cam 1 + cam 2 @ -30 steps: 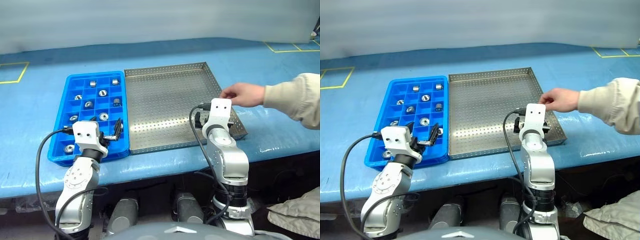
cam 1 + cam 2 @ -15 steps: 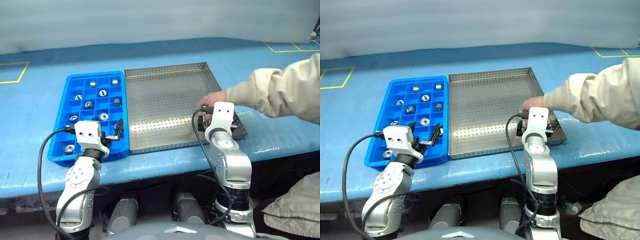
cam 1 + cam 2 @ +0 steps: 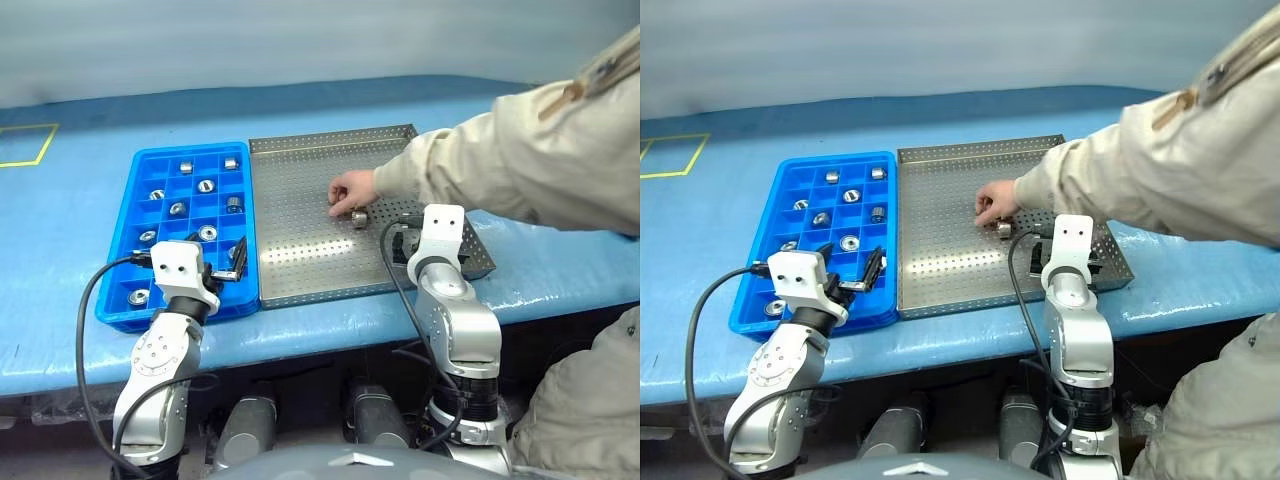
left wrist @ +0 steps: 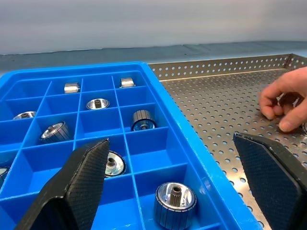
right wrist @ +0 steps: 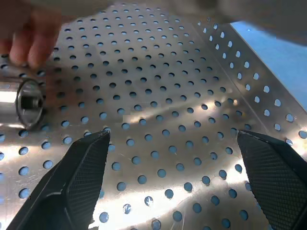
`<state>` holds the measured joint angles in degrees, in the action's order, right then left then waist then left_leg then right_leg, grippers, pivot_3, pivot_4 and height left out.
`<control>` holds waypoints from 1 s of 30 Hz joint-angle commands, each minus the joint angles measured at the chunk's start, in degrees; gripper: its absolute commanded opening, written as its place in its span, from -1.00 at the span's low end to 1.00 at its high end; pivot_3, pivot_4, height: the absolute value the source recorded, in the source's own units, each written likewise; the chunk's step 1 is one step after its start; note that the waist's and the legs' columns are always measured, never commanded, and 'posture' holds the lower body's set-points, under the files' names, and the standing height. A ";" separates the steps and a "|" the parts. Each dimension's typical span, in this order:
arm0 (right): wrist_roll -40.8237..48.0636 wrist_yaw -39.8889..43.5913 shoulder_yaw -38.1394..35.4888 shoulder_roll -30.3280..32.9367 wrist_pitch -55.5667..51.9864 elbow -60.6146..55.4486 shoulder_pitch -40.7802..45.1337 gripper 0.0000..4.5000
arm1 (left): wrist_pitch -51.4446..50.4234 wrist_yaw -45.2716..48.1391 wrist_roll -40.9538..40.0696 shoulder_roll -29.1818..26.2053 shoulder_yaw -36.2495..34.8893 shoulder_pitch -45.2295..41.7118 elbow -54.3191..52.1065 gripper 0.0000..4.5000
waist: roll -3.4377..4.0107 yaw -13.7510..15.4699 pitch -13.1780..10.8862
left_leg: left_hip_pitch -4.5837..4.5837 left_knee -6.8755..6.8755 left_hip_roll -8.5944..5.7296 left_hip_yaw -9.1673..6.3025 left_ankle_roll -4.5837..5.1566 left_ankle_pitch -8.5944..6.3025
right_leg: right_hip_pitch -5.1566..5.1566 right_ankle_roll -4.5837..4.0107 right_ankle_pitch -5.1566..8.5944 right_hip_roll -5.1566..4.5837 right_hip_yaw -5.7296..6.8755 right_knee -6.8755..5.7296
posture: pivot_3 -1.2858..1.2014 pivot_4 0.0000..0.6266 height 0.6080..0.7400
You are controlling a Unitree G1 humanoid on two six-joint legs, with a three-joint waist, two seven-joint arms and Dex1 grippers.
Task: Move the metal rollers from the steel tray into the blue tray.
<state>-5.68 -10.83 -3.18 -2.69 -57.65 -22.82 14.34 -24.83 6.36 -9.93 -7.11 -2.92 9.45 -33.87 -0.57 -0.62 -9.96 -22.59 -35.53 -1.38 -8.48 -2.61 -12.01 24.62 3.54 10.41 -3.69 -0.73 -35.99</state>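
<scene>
The blue tray (image 3: 117, 250) lies on the left and holds several metal rollers (image 3: 207, 233) in its compartments. Beside it on the right is the steel tray (image 3: 300, 170). One metal roller (image 3: 359, 218) lies on its perforated floor, right under a person's hand (image 3: 350, 188). My left gripper (image 3: 215, 260) hangs open over the blue tray's near right corner, with nothing between its fingers (image 4: 84, 177). My right gripper (image 5: 172, 139) stands open and empty just above the steel tray's near right part. That roller (image 5: 29, 103) is off to its left.
A person's beige sleeve (image 3: 500, 160) reaches from the right across the steel tray, just beyond my right wrist. The table has a blue cover with yellow tape marks (image 3: 30, 145) at the far left. Black cables loop from both wrists.
The person's hand has moved from the steel tray's right rim to its middle, and a roller now lies under the fingers. Both grippers have stayed in place, open.
</scene>
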 commanded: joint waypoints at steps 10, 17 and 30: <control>-0.50 0.47 0.87 0.12 0.92 -0.57 0.42 0.97 | 0.34 0.10 -0.12 -0.50 -0.30 -0.29 -1.59 1.00 | 0.00 0.02 0.00 | 0.00 0.00 0.00 0.00 0.00 0.00 | 0.00 0.00 0.00 0.00 0.00 0.00 | 0.12 -0.52 1.00; -0.68 0.83 1.27 0.33 0.80 -0.48 0.08 0.97 | 0.91 0.28 -0.08 -0.48 -0.26 0.41 -1.44 1.00 | 0.00 0.02 0.00 | 0.00 0.00 0.00 0.00 0.00 0.00 | 0.00 0.00 0.00 0.00 0.00 0.01 | 0.12 -0.52 1.00; -0.65 3.85 6.22 0.37 4.82 4.23 5.47 0.97 | 1.96 -0.18 0.30 -0.41 -1.06 2.13 -1.91 1.00 | 0.00 0.13 0.00 | 0.00 0.01 0.00 0.00 0.00 0.00 | 0.02 0.00 0.00 0.00 0.01 0.00 | 0.17 -0.52 1.00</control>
<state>-6.37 -7.49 1.83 -2.28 -55.12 -18.70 18.08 -24.34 6.27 -9.75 -7.19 -3.34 11.25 -33.88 -0.56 -0.49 -9.97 -22.59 -35.52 -1.37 -8.49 -2.61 -12.02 24.63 3.54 10.41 -3.70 -0.72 -35.99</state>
